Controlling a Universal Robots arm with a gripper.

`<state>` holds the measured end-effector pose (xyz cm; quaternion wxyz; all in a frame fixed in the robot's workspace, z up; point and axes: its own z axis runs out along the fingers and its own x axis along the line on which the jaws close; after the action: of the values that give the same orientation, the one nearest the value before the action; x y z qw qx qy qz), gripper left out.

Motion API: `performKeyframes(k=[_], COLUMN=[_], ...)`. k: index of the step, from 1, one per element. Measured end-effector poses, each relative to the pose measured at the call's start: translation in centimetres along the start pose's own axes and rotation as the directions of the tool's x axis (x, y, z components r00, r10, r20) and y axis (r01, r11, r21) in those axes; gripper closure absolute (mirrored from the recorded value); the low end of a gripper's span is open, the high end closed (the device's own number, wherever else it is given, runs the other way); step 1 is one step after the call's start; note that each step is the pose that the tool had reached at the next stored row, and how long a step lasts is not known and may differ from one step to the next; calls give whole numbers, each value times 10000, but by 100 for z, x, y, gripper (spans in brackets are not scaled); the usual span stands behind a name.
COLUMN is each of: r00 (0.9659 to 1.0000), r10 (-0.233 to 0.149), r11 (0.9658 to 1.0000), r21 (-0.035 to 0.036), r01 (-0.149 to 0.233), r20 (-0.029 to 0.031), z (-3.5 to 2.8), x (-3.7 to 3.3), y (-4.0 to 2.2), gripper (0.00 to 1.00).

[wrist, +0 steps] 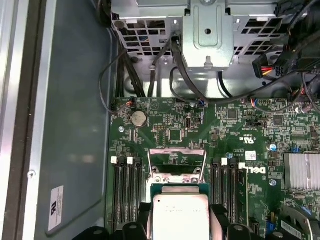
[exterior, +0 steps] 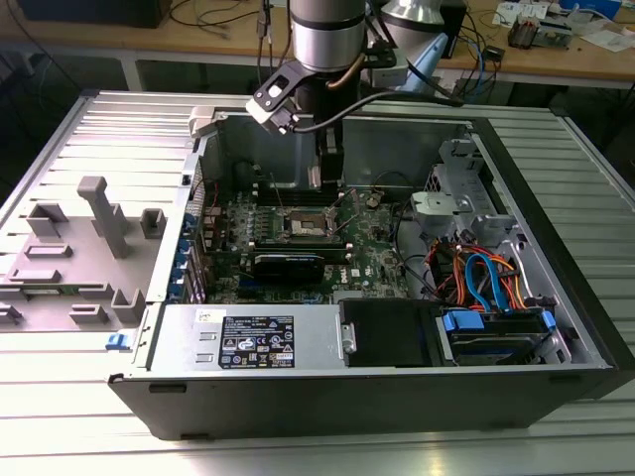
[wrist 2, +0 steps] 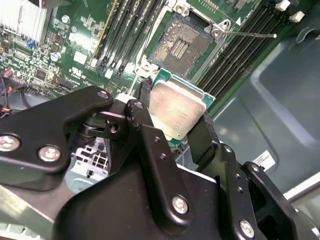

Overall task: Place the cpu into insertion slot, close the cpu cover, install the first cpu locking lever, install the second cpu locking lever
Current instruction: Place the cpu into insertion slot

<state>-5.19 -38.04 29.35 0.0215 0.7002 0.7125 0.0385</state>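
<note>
Setup: open dark computer case [exterior: 298,407] lying on its side on the ribbed metal surface [exterior: 119,129]. The grey robot arm [exterior: 322,40] reaches down into it, over the green motherboard [exterior: 377,253].

Jaws: black, clenched on the cpu [wrist 2: 175,107], a small flat square chip with a dull silver-grey metal top and a green rim. They grip it by two opposite edges and the top face is clear.

Position: the cpu hangs near the insertion slot [wrist 2: 182,45], the square socket with a dark pin-field centre and a silver rim, but is apart from it and not seated. The first wrist view shows the cpu [wrist: 180,217] in front of the cpu cover [wrist: 177,152], a thin silver window frame standing raised. A thin wire locking lever [wrist 2: 250,35] lies swung out across the long black memory slots [wrist 2: 235,52]. The slot looks open and unobstructed.

Step in hand (judgement): placing the cpu.
- Square the chip's edges to the slot rim before descending.
- Keep it level. I cannot tell its tilt from these views.
- Go straight down, with no sideways sliding over the pin field.
- Keep the edges clear of the raised cover and the lever.
- Use light contact only. The chip should drop in, not be pressed.
</note>
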Motion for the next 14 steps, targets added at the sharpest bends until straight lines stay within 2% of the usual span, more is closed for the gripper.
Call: performKeyframes(k=[3, 6, 10, 14], r00=[10000, 10000, 10000, 10000], r10=[1, 0, 7, 6], r11=[10000, 10000, 10000, 10000], r21=[0, -2, -1, 0], r01=[-1, 0, -7, -6], r20=[1, 2, 2, 4], z=[72, 148, 186, 207], x=[-1, -2, -2, -3], y=[-25, -96, -141, -149], gripper=[46, 46, 46, 46])
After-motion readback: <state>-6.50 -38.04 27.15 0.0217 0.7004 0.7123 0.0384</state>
